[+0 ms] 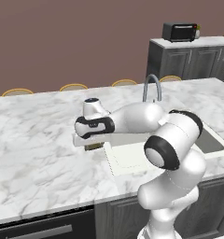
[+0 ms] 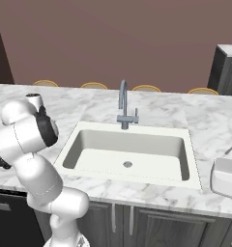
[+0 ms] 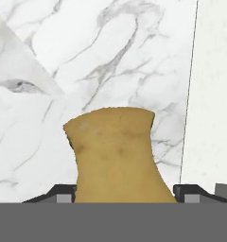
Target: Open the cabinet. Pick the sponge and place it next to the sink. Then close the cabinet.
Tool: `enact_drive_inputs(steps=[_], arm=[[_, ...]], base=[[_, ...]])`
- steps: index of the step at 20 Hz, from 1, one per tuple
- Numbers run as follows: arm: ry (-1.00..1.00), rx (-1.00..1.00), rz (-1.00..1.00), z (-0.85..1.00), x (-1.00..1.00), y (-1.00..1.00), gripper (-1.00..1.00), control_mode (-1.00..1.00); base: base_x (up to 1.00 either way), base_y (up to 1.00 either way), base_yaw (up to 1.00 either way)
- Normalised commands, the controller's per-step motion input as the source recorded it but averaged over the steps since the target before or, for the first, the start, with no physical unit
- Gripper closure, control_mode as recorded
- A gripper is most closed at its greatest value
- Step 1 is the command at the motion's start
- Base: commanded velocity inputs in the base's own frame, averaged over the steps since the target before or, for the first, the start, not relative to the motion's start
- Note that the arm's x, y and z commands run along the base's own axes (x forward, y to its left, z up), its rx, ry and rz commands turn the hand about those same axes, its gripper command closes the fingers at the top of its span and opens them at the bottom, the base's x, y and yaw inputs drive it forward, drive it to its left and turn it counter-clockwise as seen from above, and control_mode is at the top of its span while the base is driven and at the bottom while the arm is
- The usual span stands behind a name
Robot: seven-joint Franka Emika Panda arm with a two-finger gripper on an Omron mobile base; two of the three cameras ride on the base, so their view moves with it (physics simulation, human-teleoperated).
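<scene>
The sponge is yellowish-olive with faint brown specks. The table is white marble with grey veining. The sink is off-white, its faucet silver-grey. The arm is white with black joints. The wall is dull mauve-brown, the toaster black

A marble counter is seen under the jaws, with a sink just beside them. A faucet and a toaster are seen farther off.
</scene>
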Motion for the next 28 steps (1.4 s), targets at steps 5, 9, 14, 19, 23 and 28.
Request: enact_drive_inputs(steps=[5,9,14,19,23,28], arm=[[0.04,0.01,0.05,-0.48,0.07,0.0,1.0,-1.0],[0.03,0.0,0.03,-0.43,0.0,0.0,1.0,-1.0],[0.05,0.0,0.01,-0.45,0.0,0.03,1.0,-1.0],[0.03,0.0,0.0,-0.38,0.0,0.0,1.0,-1.0],[0.01,0.0,0.0,-0.31,0.0,0.0,1.0,-1.0],[0.0,0.0,0.0,0.0,0.0,0.0,-1.0,-1.0]], base=[[0.0,0.0,0.0],[0.0,0.0,0.0],[0.0,0.0,0.0],[0.0,0.0,0.0],[0.0,0.0,0.0],[0.0,0.0,0.0]])
